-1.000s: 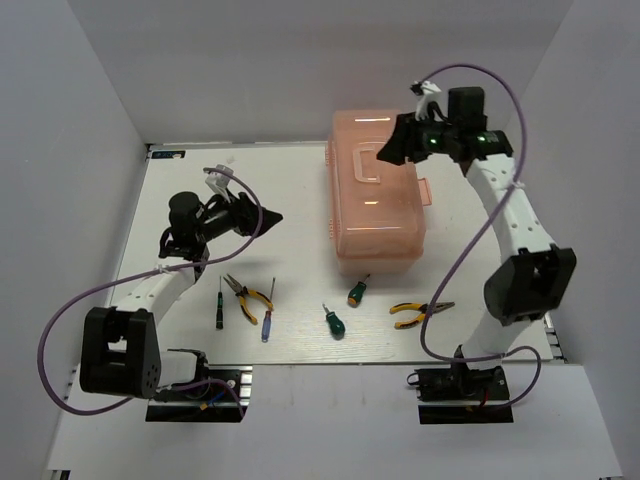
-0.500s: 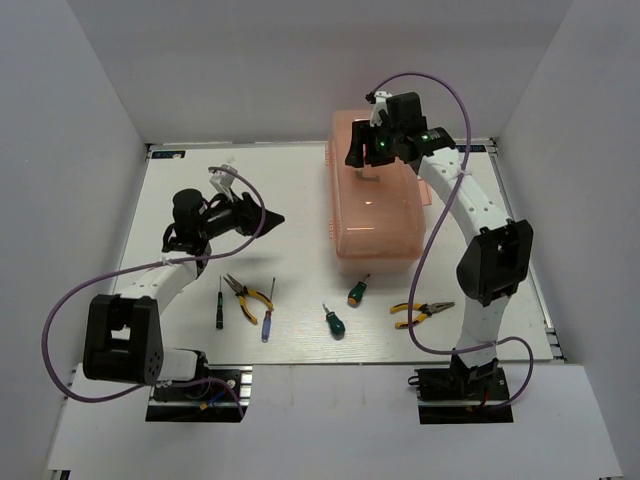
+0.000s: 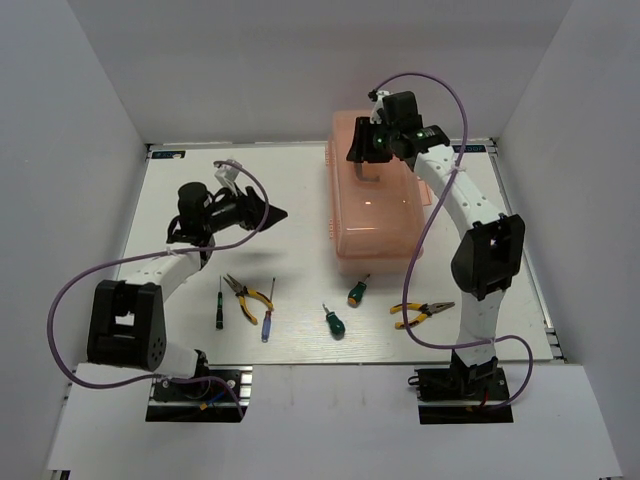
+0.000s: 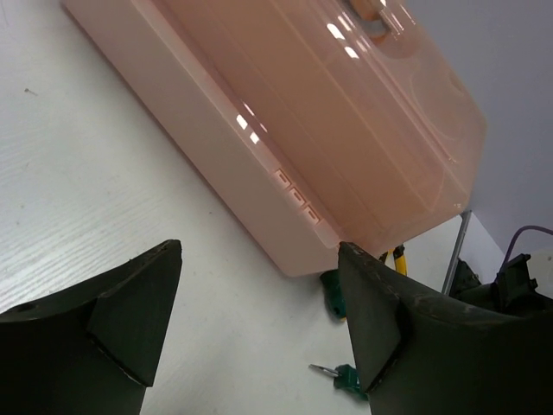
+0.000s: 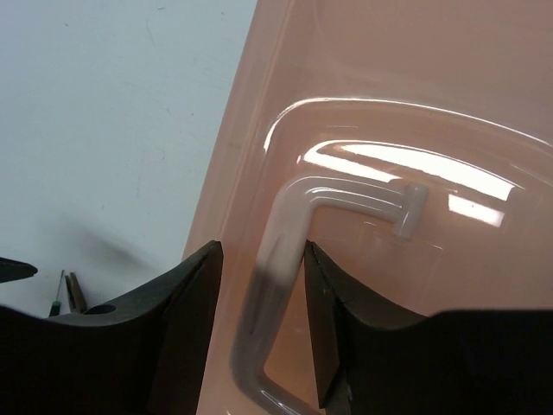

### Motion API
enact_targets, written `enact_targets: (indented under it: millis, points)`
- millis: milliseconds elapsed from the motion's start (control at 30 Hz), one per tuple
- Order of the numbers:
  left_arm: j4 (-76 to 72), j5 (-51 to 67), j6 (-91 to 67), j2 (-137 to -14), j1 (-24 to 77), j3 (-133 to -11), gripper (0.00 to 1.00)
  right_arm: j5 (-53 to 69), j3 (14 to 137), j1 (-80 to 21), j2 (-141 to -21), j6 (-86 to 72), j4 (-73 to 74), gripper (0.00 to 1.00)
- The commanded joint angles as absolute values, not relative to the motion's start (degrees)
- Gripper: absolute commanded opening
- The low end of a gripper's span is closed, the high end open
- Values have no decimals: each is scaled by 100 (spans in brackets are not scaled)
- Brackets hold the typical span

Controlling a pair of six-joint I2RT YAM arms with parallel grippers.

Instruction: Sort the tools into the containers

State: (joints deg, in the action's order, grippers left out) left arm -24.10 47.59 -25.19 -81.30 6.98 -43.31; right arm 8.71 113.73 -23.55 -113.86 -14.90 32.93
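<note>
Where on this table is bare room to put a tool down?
Bare: the table between the toolbox and the left fingers, up to the far edge. Crowded: the near strip, from the black screwdriver to the right-hand pliers.

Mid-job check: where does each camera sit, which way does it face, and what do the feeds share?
Top external: fixed above and behind the bases, looking down at the table; left arm and right arm show whole.
Left wrist: on the left arm, looking low across the table at the toolbox side-on; open jaws at the bottom.
Right wrist: on the right arm, looking down at the lid handle between its open jaws.
Shared: all three show the toolbox; top and left wrist also share a green screwdriver.
</note>
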Motion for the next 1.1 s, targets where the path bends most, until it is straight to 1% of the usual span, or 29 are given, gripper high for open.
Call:
enact_targets:
  millis: [0,67,100,167,467,533,567,667,800,1067]
  points:
    - [-2549,4896,-2549,-8174,861,-4728,82,1414,11312,-2312,-11417,-1950,3349,48]
    - [-2627,4896,-2610,-8375,940,-4930,77,1659,11347,-2312,-11365,-2004,3331,47]
    - [-2680,4896,-2663,-8437,1010,-5000,74,1713,11364,-2285,-11329,-2065,3296,47]
    - [-2681,4896,-2663,-8569,1080,-5229,71,1897,11399,-2285,-11250,-2092,3296,46]
    - [-2786,4790,-2663,-9237,1546,-6081,71,2566,11470,-2136,-11057,-2452,3164,46]
    - [-2734,4852,-2663,-9342,1686,-6380,74,2697,11461,-2110,-11039,-2531,3112,46]
    - [-2733,4904,-2585,-9395,1687,-6494,74,2724,11470,-2101,-11039,-2549,3111,46]
    - [-2523,4904,-2522,-9623,1942,-6916,77,2804,11470,-2074,-10995,-2601,3085,46]
    - [-2408,4904,-2470,-9878,2196,-7381,77,2848,11435,-2021,-10986,-2654,3032,46]
    - [-1504,4290,-2207,-10371,2662,-8173,77,2997,11364,-1934,-10986,-2786,2953,46]
